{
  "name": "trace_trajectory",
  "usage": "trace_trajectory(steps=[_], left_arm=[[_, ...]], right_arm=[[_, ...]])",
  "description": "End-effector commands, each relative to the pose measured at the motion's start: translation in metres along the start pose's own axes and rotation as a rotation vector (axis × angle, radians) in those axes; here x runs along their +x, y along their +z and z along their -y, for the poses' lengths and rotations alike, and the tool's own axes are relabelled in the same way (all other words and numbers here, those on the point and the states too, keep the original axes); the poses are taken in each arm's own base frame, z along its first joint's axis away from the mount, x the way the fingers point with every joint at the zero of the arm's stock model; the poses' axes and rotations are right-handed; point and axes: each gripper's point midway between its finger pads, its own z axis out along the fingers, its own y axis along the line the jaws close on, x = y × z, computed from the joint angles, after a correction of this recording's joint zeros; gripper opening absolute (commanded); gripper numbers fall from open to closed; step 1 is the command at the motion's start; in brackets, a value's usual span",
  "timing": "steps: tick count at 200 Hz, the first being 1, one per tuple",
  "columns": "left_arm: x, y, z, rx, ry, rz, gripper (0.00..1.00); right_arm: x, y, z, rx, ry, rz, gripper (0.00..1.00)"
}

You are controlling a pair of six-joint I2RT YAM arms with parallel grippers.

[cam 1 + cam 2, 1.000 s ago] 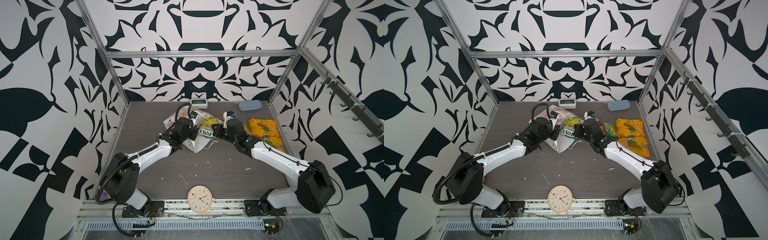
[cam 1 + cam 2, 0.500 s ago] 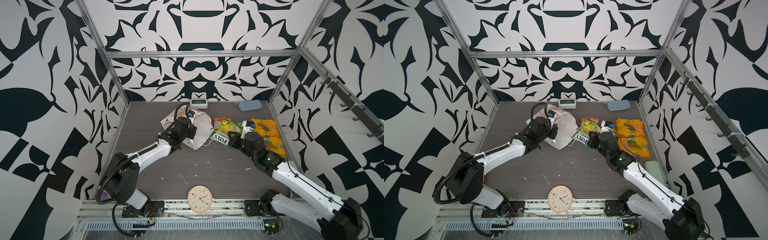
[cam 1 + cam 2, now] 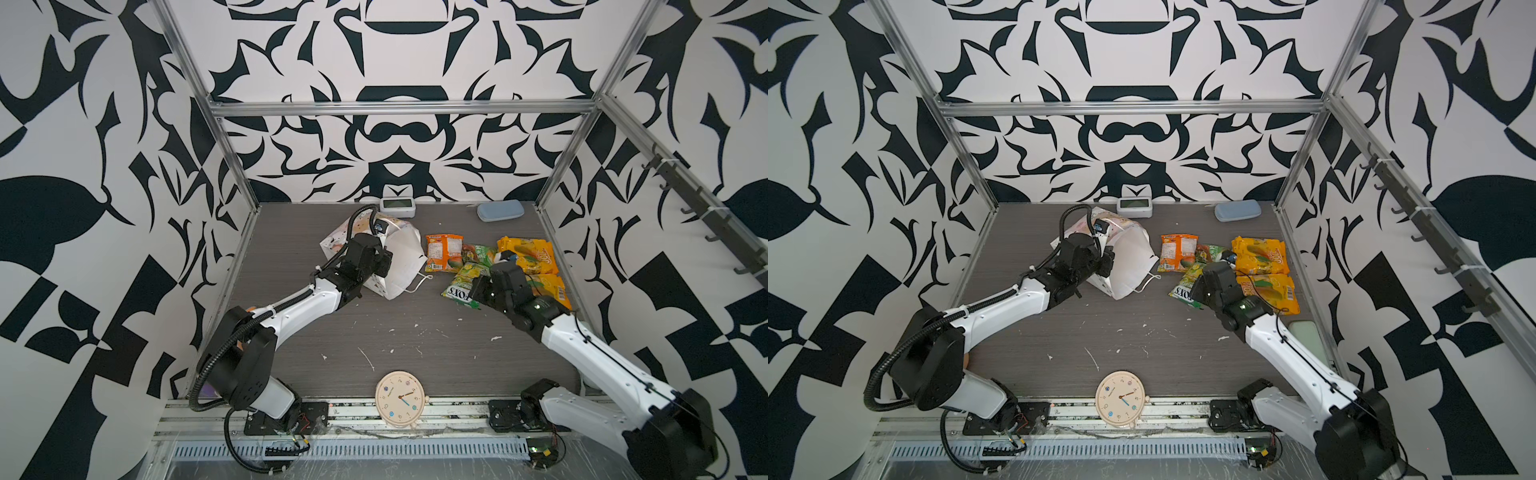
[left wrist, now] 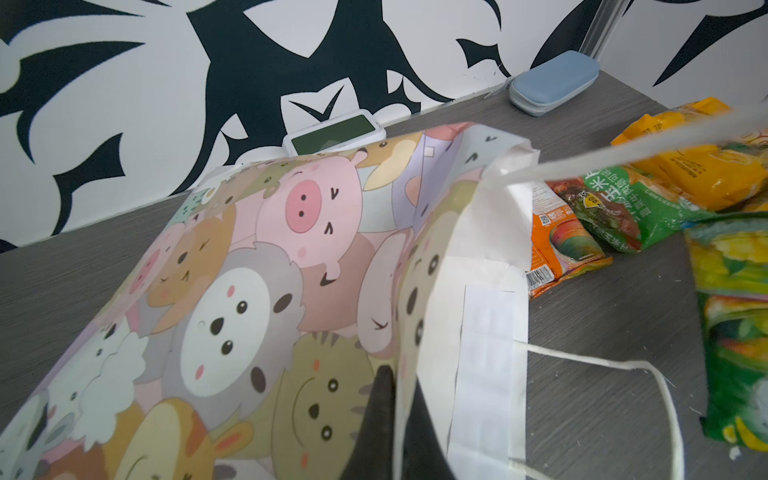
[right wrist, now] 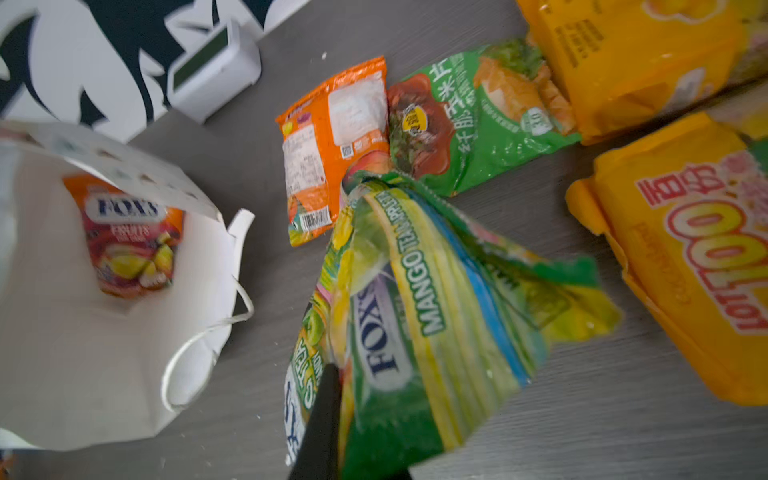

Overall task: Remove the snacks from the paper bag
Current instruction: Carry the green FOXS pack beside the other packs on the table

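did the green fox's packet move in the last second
yes: the green fox's packet, shut in the right gripper, went right and frontward, from in line with the digital clock to well right of it, clear of the paper bag.

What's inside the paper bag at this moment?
In the right wrist view, one orange FOX'S packet lies inside the paper bag. A folded side panel covers its top edge; whether anything lies beneath it cannot be seen.

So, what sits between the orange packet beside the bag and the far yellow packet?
A green packet, touching both; clearest in the right wrist view.
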Motion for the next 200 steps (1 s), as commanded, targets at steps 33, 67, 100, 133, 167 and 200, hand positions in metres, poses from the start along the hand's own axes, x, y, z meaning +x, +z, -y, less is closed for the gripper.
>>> trace_trajectory(steps=[33, 67, 100, 133, 167, 200], left_arm=[[-0.017, -0.014, -0.003, 0.002, -0.007, 0.064, 0.00], [-0.019, -0.016, 0.000, 0.020, 0.001, 0.060, 0.00], [-0.021, -0.022, -0.001, 0.022, 0.021, 0.063, 0.00], [-0.019, -0.026, -0.002, 0.016, 0.021, 0.066, 0.00], [-0.020, -0.022, 0.000, 0.024, 0.022, 0.064, 0.00], [-0.021, -0.019, 0.002, 0.033, 0.021, 0.064, 0.00]], right_arm=[[-0.033, -0.019, -0.014, -0.169, -0.334, -0.103, 0.00], [-0.044, 0.006, 0.016, -0.014, -0.380, -0.145, 0.00], [-0.037, 0.029, 0.037, 0.089, -0.400, -0.248, 0.00], [-0.034, 0.032, 0.046, 0.123, -0.420, -0.258, 0.00], [-0.032, 0.032, 0.047, 0.136, -0.433, -0.304, 0.00], [-0.024, 0.031, 0.047, 0.125, -0.422, -0.337, 0.00]])
